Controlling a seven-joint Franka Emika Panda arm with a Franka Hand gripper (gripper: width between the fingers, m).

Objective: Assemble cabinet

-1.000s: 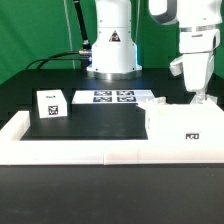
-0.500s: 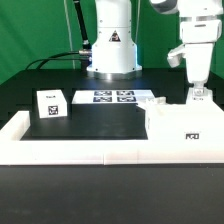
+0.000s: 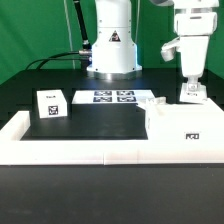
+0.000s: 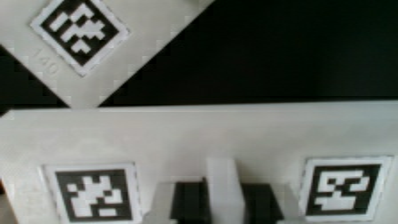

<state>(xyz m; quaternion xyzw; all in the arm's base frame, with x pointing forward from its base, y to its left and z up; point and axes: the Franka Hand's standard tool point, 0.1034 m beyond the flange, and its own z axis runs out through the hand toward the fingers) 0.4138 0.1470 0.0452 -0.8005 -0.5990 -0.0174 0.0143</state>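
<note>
- One block was seen at the exterior view's left, well apart from the box.
- The gripper was behind the box, closed on a small tagged panel.

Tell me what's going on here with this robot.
The Panda arm's gripper is at a small white tagged plastic panel at the exterior view's right, behind the large white plastic cabinet box. The jaws grip it. A white tagged cube-shaped block sits apart at the exterior view's left, untouched.
</note>
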